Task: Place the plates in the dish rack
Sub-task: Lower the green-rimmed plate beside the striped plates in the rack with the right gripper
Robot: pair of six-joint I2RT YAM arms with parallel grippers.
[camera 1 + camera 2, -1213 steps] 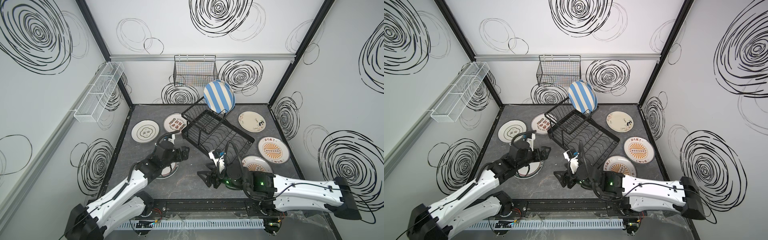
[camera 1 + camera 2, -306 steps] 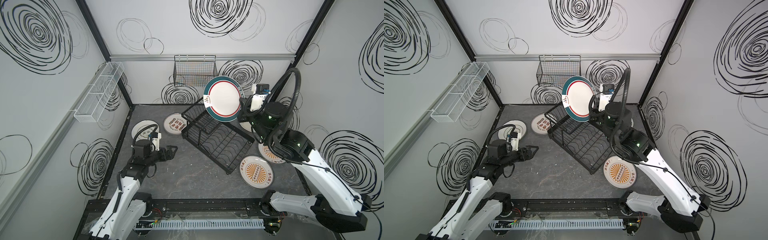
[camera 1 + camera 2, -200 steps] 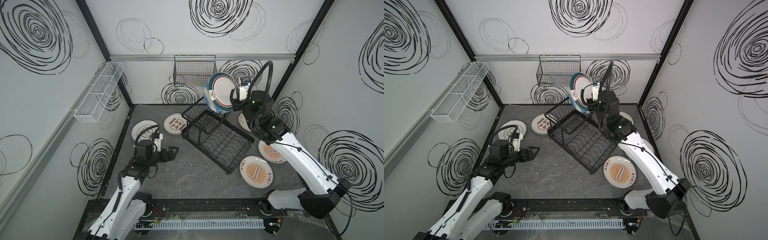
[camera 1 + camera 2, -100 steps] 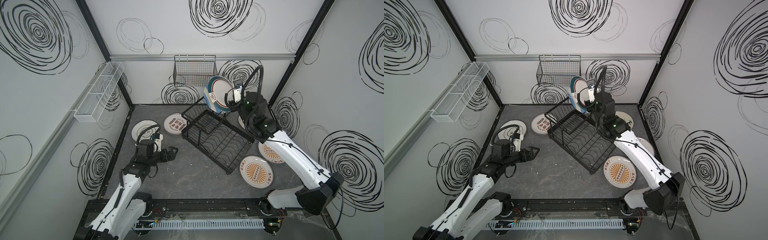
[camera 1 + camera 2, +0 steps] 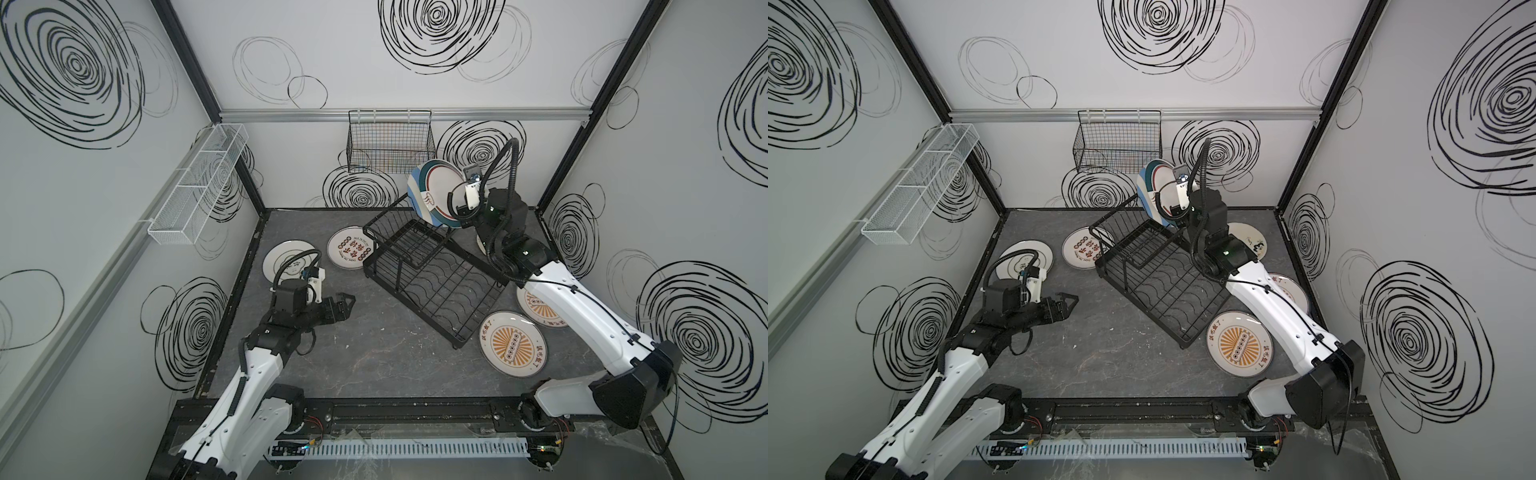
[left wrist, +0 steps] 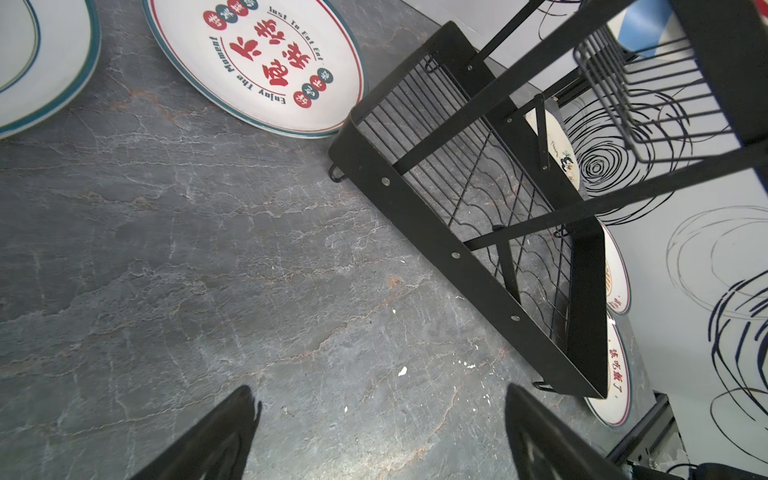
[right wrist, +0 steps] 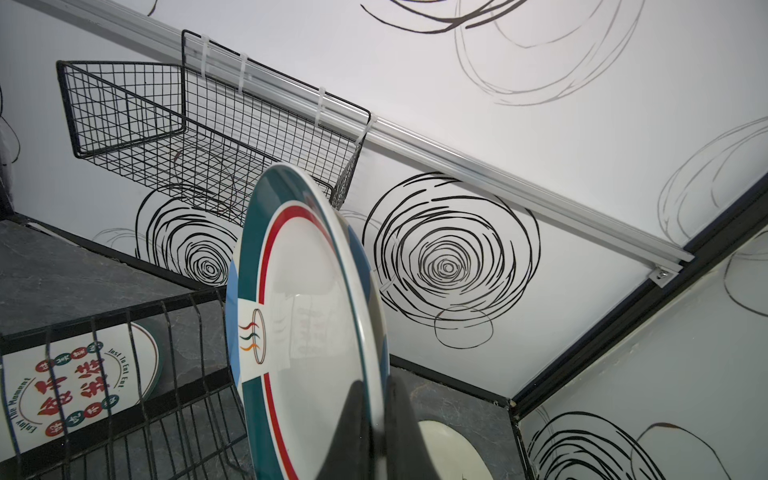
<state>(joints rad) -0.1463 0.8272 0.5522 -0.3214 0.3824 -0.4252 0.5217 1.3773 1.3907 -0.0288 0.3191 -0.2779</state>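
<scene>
Both jaws of the left pincer [image 5: 348,306] stand apart over the table [image 5: 374,353] near the rack [image 5: 440,286], while the right pincer [image 7: 379,415] clamps the rim of a teal plate [image 7: 307,316] upright at the rack's far end before a striped plate [image 5: 412,191].

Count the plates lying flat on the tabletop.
5: cloud-emblem plate and red-lettered plate left of the dish rack; two orange sunburst plates right of it; a cream plate behind the right arm. More may be hidden.
</scene>
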